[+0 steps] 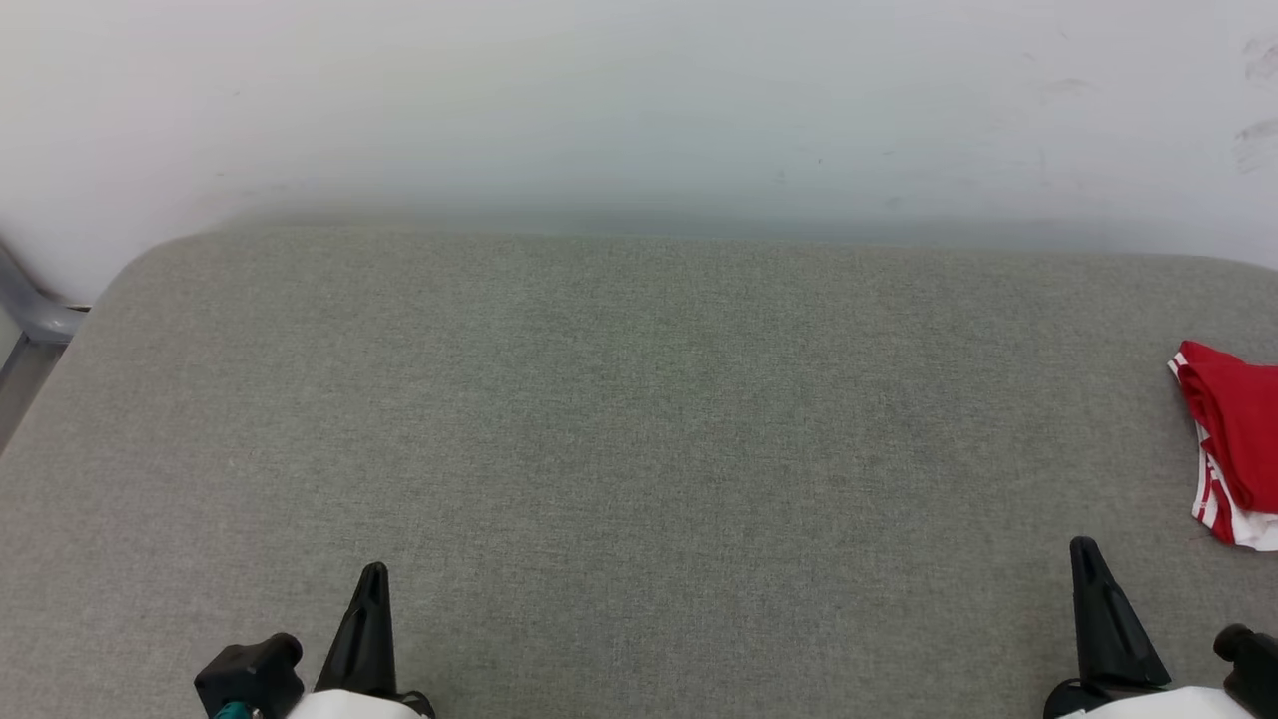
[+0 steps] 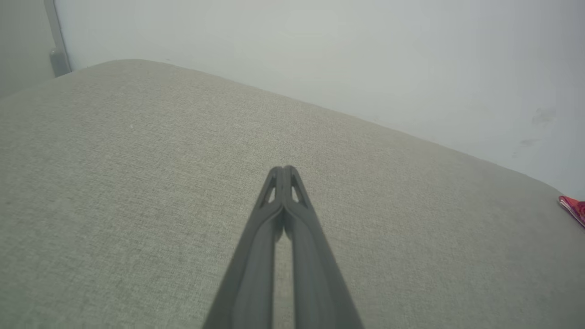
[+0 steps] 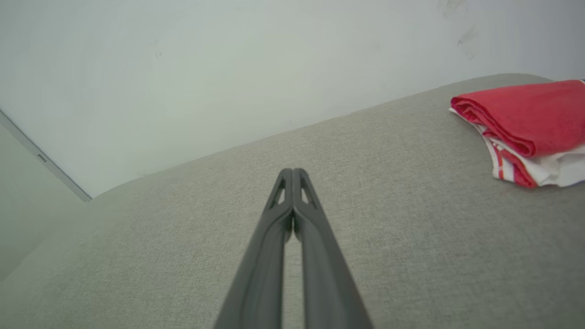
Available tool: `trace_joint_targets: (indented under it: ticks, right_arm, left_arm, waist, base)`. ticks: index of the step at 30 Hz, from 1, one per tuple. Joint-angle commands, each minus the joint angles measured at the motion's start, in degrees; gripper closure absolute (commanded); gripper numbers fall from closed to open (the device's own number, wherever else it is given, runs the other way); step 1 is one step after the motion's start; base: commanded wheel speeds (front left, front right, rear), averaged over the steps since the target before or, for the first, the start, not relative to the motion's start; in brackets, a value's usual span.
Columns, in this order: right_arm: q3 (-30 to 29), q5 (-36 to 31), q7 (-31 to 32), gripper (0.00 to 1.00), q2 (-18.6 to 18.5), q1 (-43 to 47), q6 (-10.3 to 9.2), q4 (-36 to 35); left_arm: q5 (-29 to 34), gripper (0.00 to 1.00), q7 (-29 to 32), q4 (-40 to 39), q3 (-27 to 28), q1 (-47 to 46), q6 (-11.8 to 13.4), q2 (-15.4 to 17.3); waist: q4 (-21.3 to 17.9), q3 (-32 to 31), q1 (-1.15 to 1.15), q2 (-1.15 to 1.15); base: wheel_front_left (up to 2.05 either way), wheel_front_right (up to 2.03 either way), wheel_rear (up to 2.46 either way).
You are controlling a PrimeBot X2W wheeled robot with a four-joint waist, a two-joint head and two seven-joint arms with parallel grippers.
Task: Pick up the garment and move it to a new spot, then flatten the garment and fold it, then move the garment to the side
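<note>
Two dark grippers rise from the bottom edge of the head view, the left gripper [image 1: 372, 573] at the lower left and the right gripper [image 1: 1084, 549] at the lower right. Each has its fingers pressed together on nothing and stands over a grey fabric surface [image 1: 639, 449]. A pale wall [image 1: 639, 100] lies behind the surface, and a grey metal bar [image 1: 30, 315] shows past its left corner. Nothing lies between the grippers and the garment [image 1: 1233, 439], which is folded at the surface's right side and cut off by the picture's edge. Its long axis runs from far to near, with a rounded red fold facing the middle of the surface.

From the left wrist view, the left gripper [image 2: 284, 170] has its tips closed together, and the garment [image 2: 575, 208] is a red sliver far to the right.

From the right wrist view, the right gripper [image 3: 292, 171] is likewise closed, well apart from the garment [image 3: 525, 119]. There the garment is a red layer rolled over white cloth with red stripes (no print is visible).
</note>
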Motion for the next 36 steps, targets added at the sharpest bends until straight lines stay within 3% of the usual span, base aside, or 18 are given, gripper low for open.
trace_joint_targets:
  ticks: [1, 18, 36]
  right_arm:
    - [0.1, 3.1, 0.5, 1.0, -0.6, -2.0, 0.0, -0.4]
    - [0.4, 19.3, 3.9, 1.0, -1.1, -4.9, -0.01, 2.0]
    - [0.4, 32.6, 7.0, 1.0, -1.3, -7.3, -0.02, 4.1]
  left_arm:
    - [-3.0, 1.0, 0.6, -0.3, 0.3, -1.7, -0.5, 0.4]
    - [-19.8, 1.0, 4.0, 1.9, 1.8, -4.4, -2.6, 0.6]
    - [-33.6, 1.0, 7.0, 3.5, 3.2, -6.6, -4.2, 0.5]
  waist:
    - [0.0, 0.0, 0.0, 0.0]
    - [-0.4, -0.1, 0.0, 0.0]
    - [-0.8, -0.2, 0.0, 0.0]
  base:
    - [0.0, 0.0, 0.0]
    - [0.0, 0.0, 0.0]
    - [0.0, 0.0, 0.0]
